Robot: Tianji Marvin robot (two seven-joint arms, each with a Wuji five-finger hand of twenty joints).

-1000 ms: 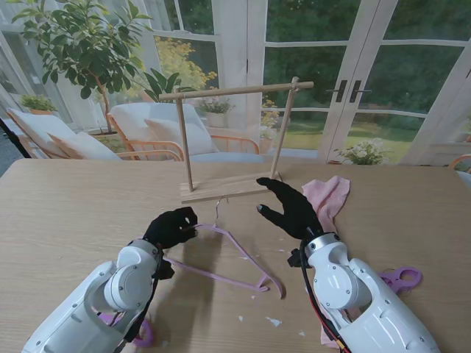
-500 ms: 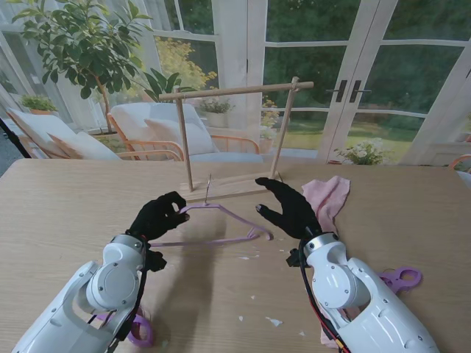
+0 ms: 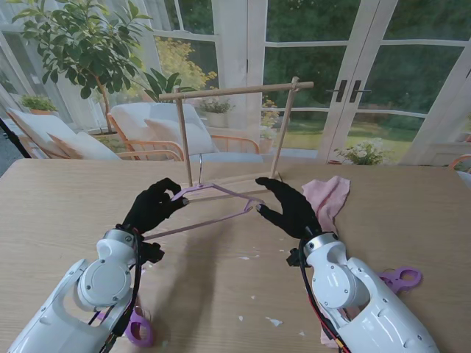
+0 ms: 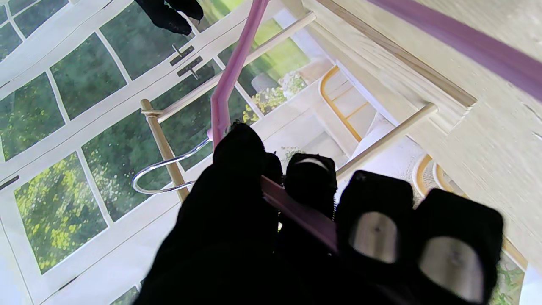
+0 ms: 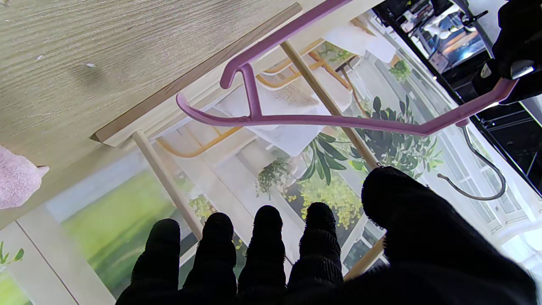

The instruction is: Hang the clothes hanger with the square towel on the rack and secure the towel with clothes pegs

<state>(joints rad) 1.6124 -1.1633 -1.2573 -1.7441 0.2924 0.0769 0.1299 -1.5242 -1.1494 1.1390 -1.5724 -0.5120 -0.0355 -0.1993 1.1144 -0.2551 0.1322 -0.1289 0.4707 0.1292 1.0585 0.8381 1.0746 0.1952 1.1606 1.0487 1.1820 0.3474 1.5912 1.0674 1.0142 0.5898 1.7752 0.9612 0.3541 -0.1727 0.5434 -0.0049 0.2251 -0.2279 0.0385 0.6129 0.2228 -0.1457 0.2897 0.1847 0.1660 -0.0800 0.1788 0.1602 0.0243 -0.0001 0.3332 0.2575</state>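
Stand view: the left hand [image 3: 153, 207] grips the hanger [image 3: 213, 207] at its peak, near the rack's [image 3: 234, 132] left post and off the table [image 3: 66, 206]. The wire hook [image 3: 199, 165] points up but sits well under the rack's top bar. The right hand [image 3: 289, 206] is spread and holds nothing, touching or just beside the hanger's far end near the rack's base. The towel [image 3: 327, 197] lies on the table to the right of the rack, not on the hanger. Risk: hanging it bare would skip the towel. Pegs [image 3: 401, 279] lie nearer to me than the rack, far from both hands.

Left wrist view: thumb and fingers [image 4: 311, 178] pinch the hanger's arm [image 4: 228, 80] beside the hook [image 4: 163, 169], which crosses the rack's top bar. A pinch at one point lets the hanger swing, so the hook may strike the post or miss the bar.

Right wrist view: the fingers [image 5: 264, 241] are straight and apart, gripping nothing; the hanger [image 5: 322, 120] hangs free before the rack. Unsupported, that end can sag and knock the light rack.
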